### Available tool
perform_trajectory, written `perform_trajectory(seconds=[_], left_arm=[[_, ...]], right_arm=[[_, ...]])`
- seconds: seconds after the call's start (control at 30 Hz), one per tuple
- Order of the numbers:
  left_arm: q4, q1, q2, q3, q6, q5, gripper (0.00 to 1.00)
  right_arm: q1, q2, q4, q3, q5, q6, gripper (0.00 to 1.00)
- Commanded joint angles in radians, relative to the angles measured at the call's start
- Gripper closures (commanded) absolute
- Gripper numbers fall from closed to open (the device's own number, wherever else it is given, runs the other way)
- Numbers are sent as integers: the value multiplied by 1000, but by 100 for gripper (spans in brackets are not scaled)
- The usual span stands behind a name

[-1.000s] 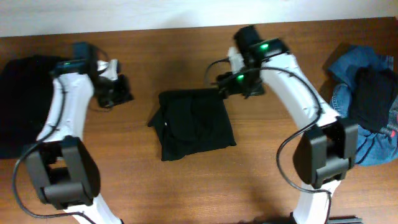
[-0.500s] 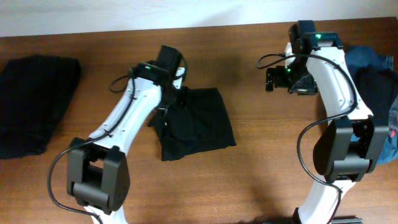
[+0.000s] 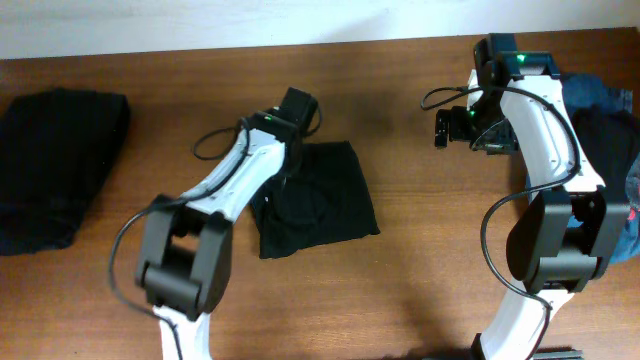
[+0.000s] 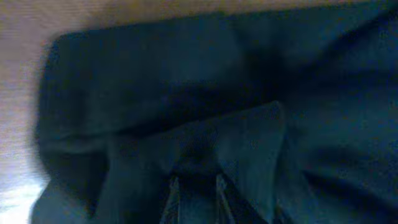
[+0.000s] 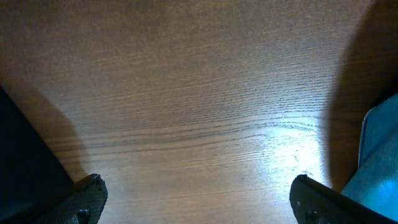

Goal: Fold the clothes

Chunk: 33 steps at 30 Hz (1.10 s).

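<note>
Folded black garment (image 3: 325,205) lies mid-table under the left gripper (image 4: 194,188), whose grip I cannot tell, while the right gripper (image 5: 199,196) hangs wide open above the table (image 5: 186,93).

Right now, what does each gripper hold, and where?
The right gripper holds nothing, open above the table. The left gripper sits at a raised fold of the black garment; a grip cannot be told.

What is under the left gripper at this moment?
The folded black garment lies under the left gripper, with a raised fold right in front of it. The table beneath the cloth is covered, and whether the gripper pinches any fabric cannot be told.
</note>
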State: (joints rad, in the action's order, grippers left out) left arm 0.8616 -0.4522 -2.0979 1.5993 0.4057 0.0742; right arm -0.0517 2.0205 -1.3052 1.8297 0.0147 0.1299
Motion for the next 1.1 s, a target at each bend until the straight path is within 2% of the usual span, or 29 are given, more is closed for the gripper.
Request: perform_trajectory(seconds=[0.0,0.13,0.3,0.47,0.63,0.67,0.83,0.97,1.07], left_arm=[[-2,2,-61,-15,23,21,79],[39,3,-47,8,19,20,79],[134,2,64,115,20,20,77],[218,0,187,153,34,16,66],[341,-14,196,134,39,-34,63],[344,-19,195,119,39,-34,59],[272,-60,195,-26,51,-34,57],[176,-92,195,-164,73,-34,45],[101,-96,195,-245,77,-43,43]], right_arm=[[-1,-35,0,21,-20,-2,1],[-1,-35,0,21,-20,-2,1],[-1,-35,0,21,-20,-2,1],[-1,-35,0,21,-20,-2,1],[-1,-35,0,21,-20,-2,1],[-1,-35,0,21,-20,-2,1],[-1,-35,0,21,-20,-2,1],[-1,-35,0,21,-20,-2,1],[-1,-35,0,21,-20,-2,1]])
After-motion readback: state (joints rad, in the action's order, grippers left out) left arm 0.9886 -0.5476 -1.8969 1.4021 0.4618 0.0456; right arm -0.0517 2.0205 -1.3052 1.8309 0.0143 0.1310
